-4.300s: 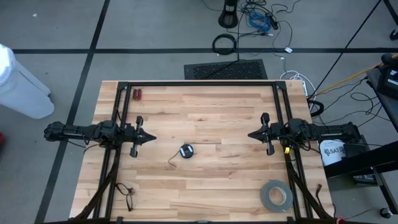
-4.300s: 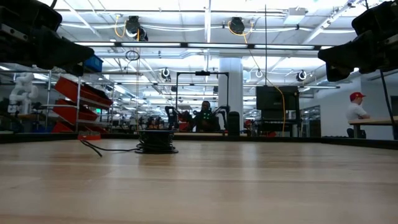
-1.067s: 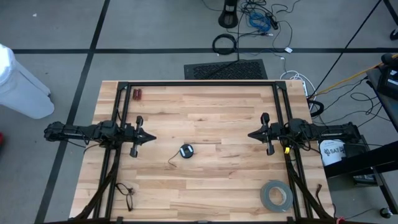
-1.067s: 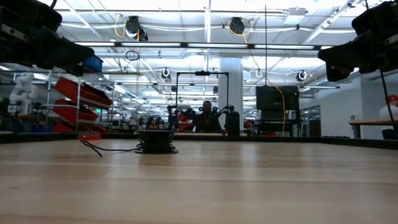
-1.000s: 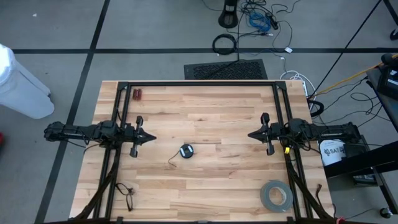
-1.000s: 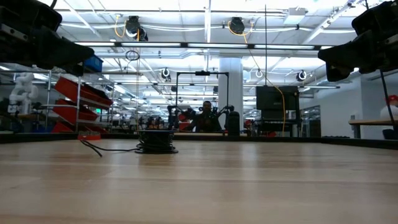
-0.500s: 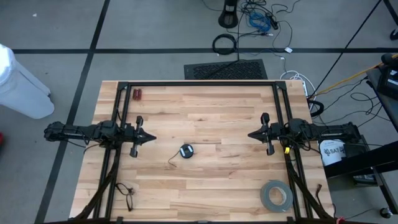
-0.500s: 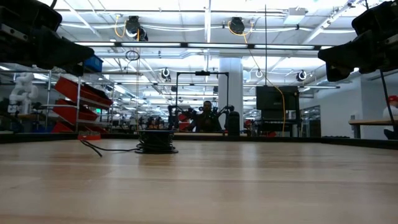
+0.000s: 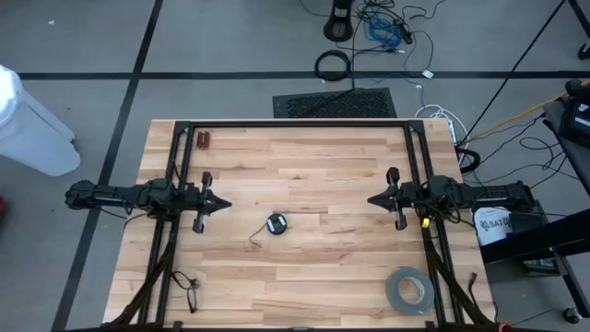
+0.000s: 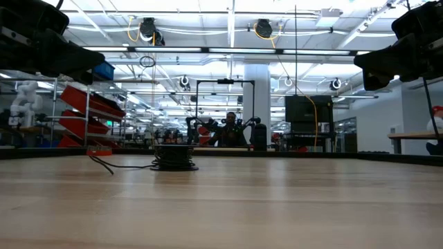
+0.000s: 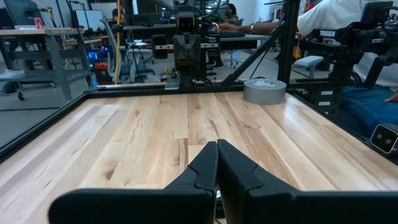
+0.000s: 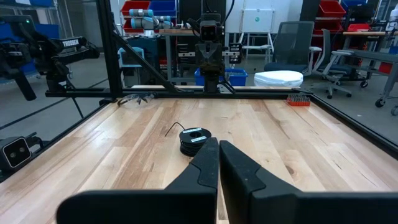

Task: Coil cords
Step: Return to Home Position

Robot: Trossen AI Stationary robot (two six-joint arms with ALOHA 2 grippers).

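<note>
The cord point(image 9: 277, 223) is a small round black bundle lying flat on the wooden table near its middle, with one loose end point(image 9: 254, 244) trailing toward the near left. It also shows in the low view point(image 10: 173, 158) and the right wrist view point(image 12: 194, 138). My left gripper point(image 9: 227, 205) hovers at the table's left side, shut and pointing level toward the right, short of the bundle. My right gripper point(image 9: 370, 198) hovers at the right side, shut and pointing level toward the left. The fingers of each meet at the tips in the wrist views point(image 11: 217, 144) point(image 12: 218, 143).
A grey tape roll point(image 9: 409, 290) lies at the near right corner. A small red object point(image 9: 203, 140) sits at the far left. A thin black wiry item point(image 9: 187, 286) lies at the near left. Black frame rails point(image 9: 295, 123) run along the table's far and side edges.
</note>
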